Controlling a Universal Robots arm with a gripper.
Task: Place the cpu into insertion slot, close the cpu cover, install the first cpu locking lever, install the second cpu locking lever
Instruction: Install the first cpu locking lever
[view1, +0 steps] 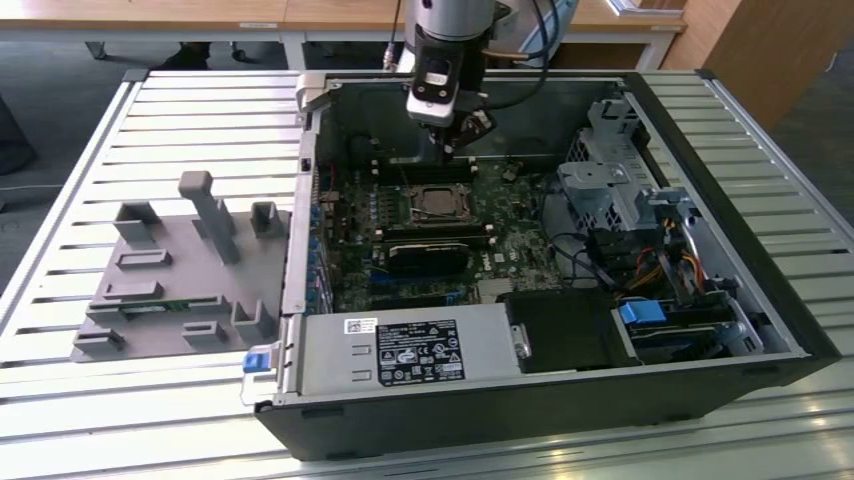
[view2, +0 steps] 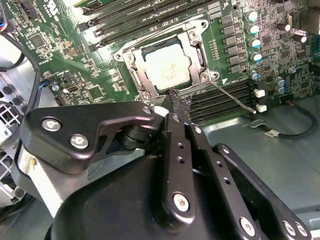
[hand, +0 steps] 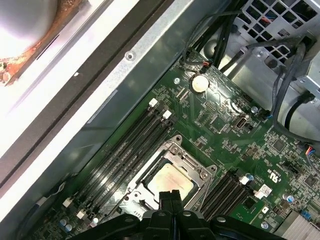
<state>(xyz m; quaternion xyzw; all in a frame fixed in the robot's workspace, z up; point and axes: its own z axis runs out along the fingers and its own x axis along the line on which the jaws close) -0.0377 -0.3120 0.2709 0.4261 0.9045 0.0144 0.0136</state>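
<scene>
Case (view1: 534, 425) open on top, drive cage (view1: 601, 190) and cables (view1: 654, 268) near cpu cover (view2: 196, 50)

The cpu (view2: 167, 66) has a matt silver-grey metal top; the cpu cover (view2: 197, 49) is bright bare metal; the motherboard (view2: 60, 50) glossy green.

A bright slatted metal table (view1: 200, 110) stands before wooden desks (view1: 200, 14) on grey floor (view1: 47, 85).
</scene>
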